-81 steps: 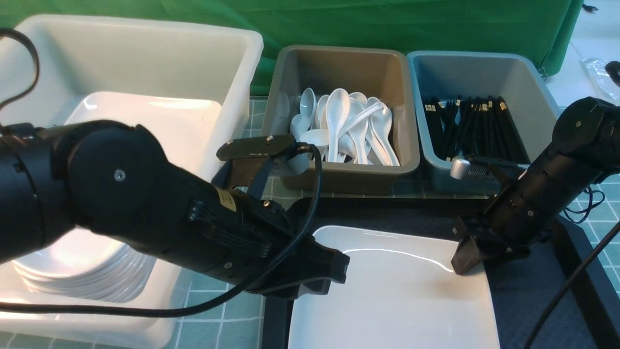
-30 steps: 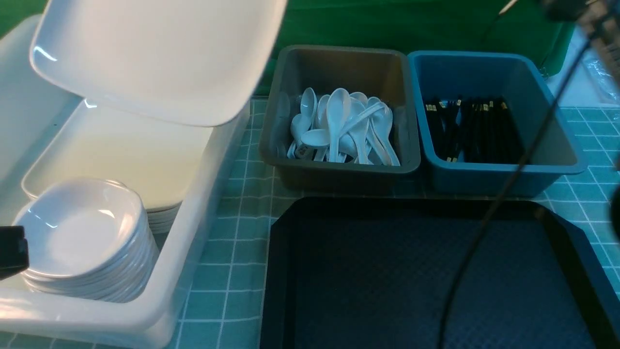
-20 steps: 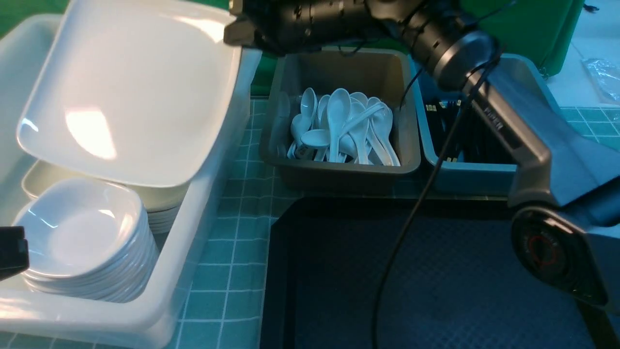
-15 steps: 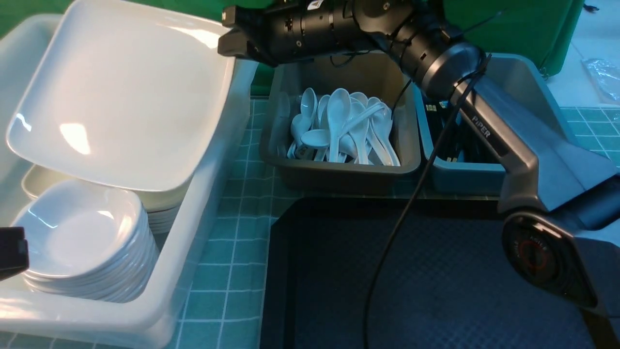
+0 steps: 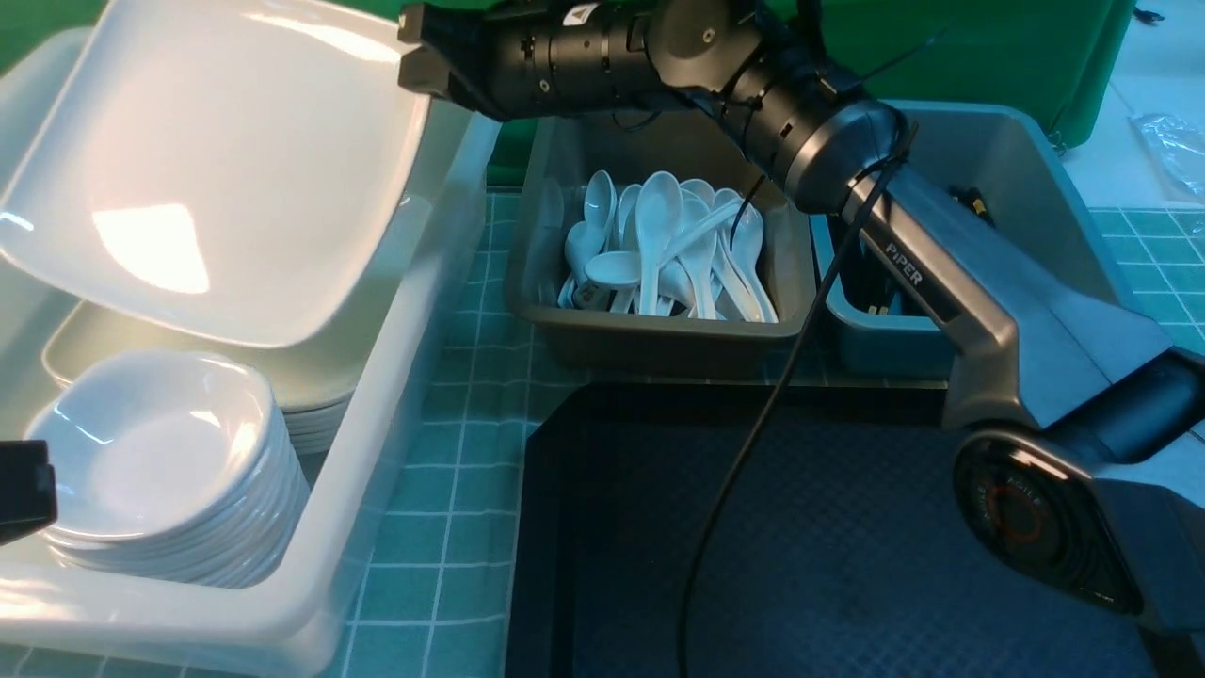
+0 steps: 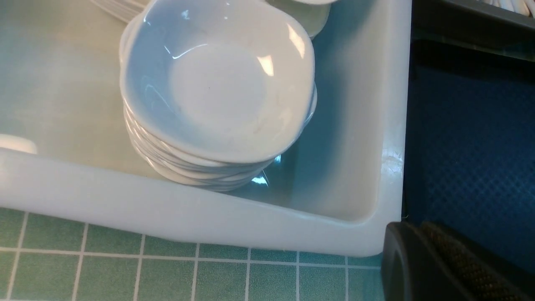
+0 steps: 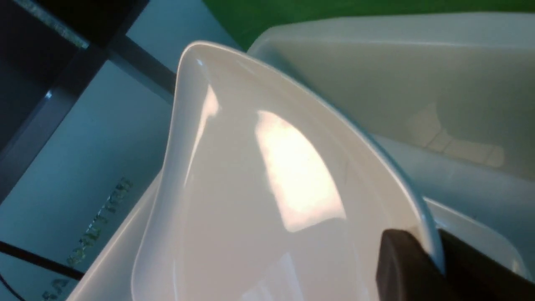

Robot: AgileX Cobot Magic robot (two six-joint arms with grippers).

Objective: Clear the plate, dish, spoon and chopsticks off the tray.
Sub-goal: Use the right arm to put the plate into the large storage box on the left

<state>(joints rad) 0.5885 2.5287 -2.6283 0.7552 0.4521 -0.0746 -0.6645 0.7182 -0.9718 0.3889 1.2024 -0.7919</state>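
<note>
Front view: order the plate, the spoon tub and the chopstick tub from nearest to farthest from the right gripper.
1. plate: held by the right gripper, far left.
2. spoon tub: middle.
3. chopstick tub: far right, behind the arm.

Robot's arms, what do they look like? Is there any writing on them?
The right arm is a grey bar with white letters spelling PIPER, round black joints, and a joint cap with a red ring. A thin black cable runs along it. The right hand is black. The left hand is black too, with a bumpy pad.
</note>
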